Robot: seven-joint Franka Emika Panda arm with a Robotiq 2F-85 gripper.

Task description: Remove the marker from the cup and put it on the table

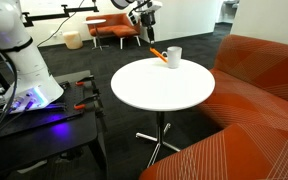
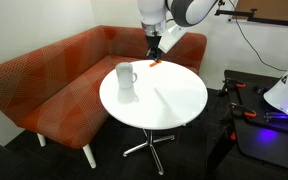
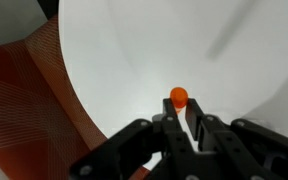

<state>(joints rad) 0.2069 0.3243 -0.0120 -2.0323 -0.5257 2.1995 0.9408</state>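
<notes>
My gripper (image 3: 181,104) is shut on the thin orange marker (image 3: 179,96), whose tip shows between the fingers in the wrist view. In both exterior views the gripper (image 1: 150,40) (image 2: 153,54) holds the marker (image 1: 158,53) (image 2: 156,63) tilted, high over the round white table (image 1: 154,90) (image 2: 164,100). The white mug (image 1: 174,57) (image 2: 126,76) stands upright on the table beside the marker, apart from it. The marker's lower end does not touch the tabletop.
An orange sofa (image 2: 44,75) (image 1: 264,90) curves round one side of the table. A dark workbench with cables and the robot base (image 1: 24,95) (image 2: 279,100) stands on the other side. An orange chair stands far back.
</notes>
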